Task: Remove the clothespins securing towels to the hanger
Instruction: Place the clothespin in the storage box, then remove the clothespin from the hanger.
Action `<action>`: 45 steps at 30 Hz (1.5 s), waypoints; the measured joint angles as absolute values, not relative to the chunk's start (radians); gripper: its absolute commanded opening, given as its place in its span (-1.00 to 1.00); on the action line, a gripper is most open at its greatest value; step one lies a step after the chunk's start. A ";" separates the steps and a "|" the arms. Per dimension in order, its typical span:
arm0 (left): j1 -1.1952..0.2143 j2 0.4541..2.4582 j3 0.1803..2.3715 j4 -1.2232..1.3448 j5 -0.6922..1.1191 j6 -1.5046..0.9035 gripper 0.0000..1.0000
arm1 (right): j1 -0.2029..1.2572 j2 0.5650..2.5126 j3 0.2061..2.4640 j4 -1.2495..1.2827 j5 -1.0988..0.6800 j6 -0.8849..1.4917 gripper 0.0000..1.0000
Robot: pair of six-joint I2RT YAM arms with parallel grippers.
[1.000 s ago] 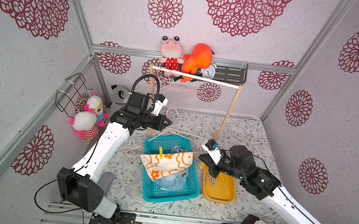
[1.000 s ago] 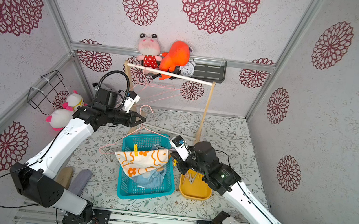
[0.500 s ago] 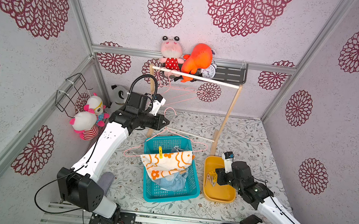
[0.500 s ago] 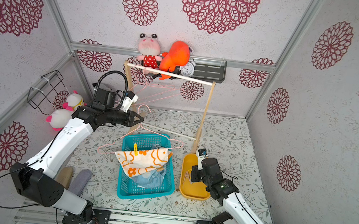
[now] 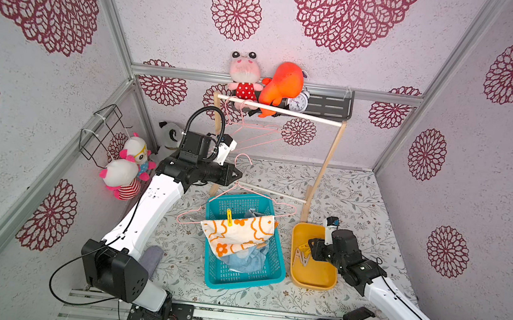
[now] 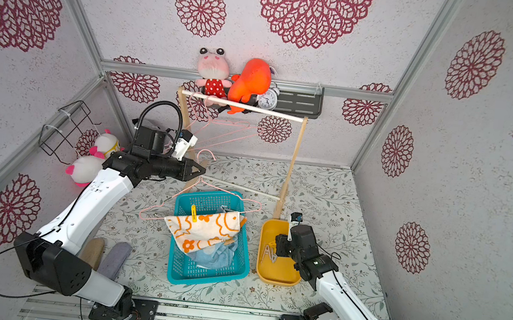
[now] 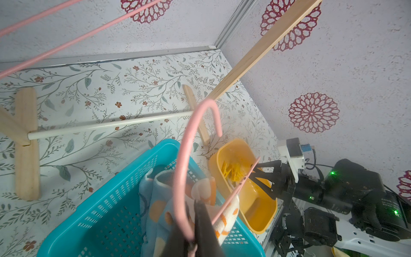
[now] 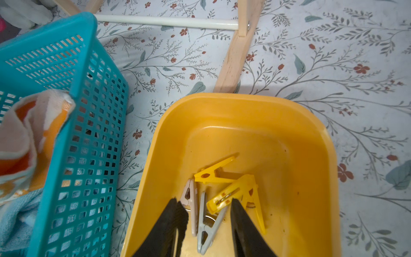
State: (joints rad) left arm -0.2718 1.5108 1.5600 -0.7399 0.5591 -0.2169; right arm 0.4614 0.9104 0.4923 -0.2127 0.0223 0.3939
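In the left wrist view my left gripper (image 7: 191, 213) is shut on the neck of a pink wire hanger (image 7: 181, 160). It holds the hanger over the teal basket (image 5: 235, 280). A white towel with orange prints (image 5: 240, 234) drapes over the hanger bar, and one yellow clothespin (image 5: 229, 217) clips it there. Light blue towels (image 5: 247, 260) lie in the basket underneath. My right gripper (image 8: 205, 201) hangs open low over the yellow bin (image 8: 222, 98). Several loose clothespins lie in that bin, yellow (image 8: 213, 172) and pale beige (image 8: 192, 200). Nothing is gripped between its fingers (image 8: 175, 213).
A wooden rack (image 5: 323, 171) stands behind the basket and bin, its foot touching the bin's far end. Spare pink hangers (image 5: 252, 130) hang from its rail. Plush toys (image 5: 247, 74) and a clock sit on the back shelf. More plush toys (image 5: 126, 169) sit at the left wall.
My right arm swung from the hanger's right end back over the yellow bin, and its jaws opened there. The left arm kept holding the hanger in place.
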 measured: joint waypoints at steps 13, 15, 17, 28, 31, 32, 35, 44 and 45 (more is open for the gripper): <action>-0.272 1.511 1.560 -0.740 0.562 -0.216 -1.00 | 0.471 0.859 0.681 -0.268 -0.136 0.256 -0.19; -0.272 1.511 1.560 -0.740 0.567 -0.216 -1.00 | 0.501 0.836 0.727 -0.274 -0.148 0.217 -0.20; -0.272 1.511 1.560 -0.740 0.570 -0.216 -1.00 | 0.543 0.815 0.769 -0.279 -0.159 0.174 -0.20; -0.286 1.511 1.560 -0.740 0.615 -0.213 -1.00 | 0.738 1.003 1.005 -0.267 -0.310 -0.043 -0.15; -0.303 1.512 1.560 -0.740 0.629 -0.213 -1.00 | 0.762 1.108 1.035 -0.258 -0.366 -0.078 -0.15; -0.308 1.512 1.560 -0.740 0.636 -0.213 -1.00 | 0.773 1.140 1.046 -0.258 -0.382 -0.089 -0.15; -0.319 1.514 1.560 -0.740 0.649 -0.213 -1.00 | 0.809 1.225 1.095 -0.257 -0.423 -0.123 -0.15; -0.334 1.513 1.560 -0.739 0.665 -0.213 -1.00 | 0.862 1.430 1.249 -0.229 -0.512 -0.192 -0.15; -0.334 1.513 1.560 -0.739 0.665 -0.213 -1.00 | 0.863 1.449 1.262 -0.228 -0.522 -0.195 -0.15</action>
State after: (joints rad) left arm -0.3340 1.5131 1.5600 -0.7395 0.6655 -0.2134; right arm 0.8631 1.4494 1.2625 -0.2276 -0.5217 -0.1951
